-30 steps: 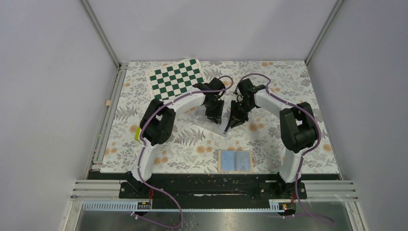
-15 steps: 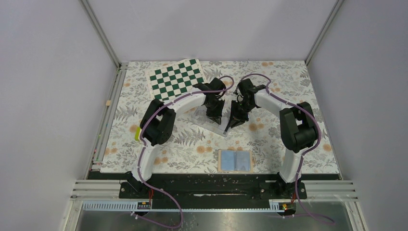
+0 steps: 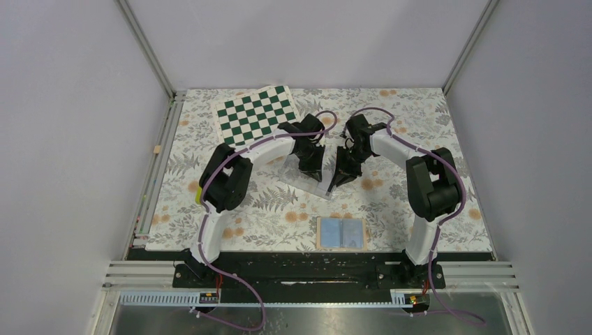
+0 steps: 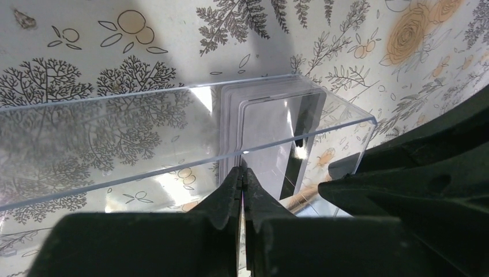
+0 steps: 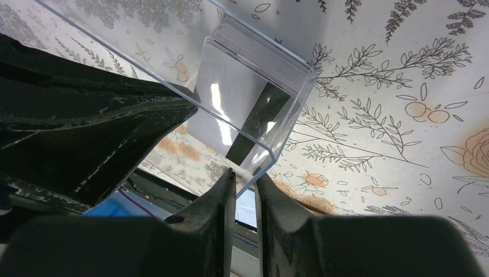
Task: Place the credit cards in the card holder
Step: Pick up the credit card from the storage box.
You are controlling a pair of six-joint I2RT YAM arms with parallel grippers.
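The credit cards (image 4: 271, 124) stand as a stack on edge at one end of a clear plastic box (image 3: 311, 183); they also show in the right wrist view (image 5: 230, 86). My left gripper (image 4: 243, 173) is over the box (image 4: 115, 156) and shut on the top edge of one thin card. My right gripper (image 5: 246, 179) is shut on the end wall of the box (image 5: 288, 115), one finger on each side. In the top view my left gripper (image 3: 312, 173) and right gripper (image 3: 335, 183) meet at the box. The card holder (image 3: 341, 234) lies open, light-blue side up, at the near edge.
A green-and-white chessboard mat (image 3: 255, 114) lies at the far left of the floral tabletop (image 3: 419, 125). Grey walls close in the back and both sides. The two arms arch in towards the table's middle.
Almost nothing differs. Both grippers stay at the clear box, which seems to have shifted very slightly.
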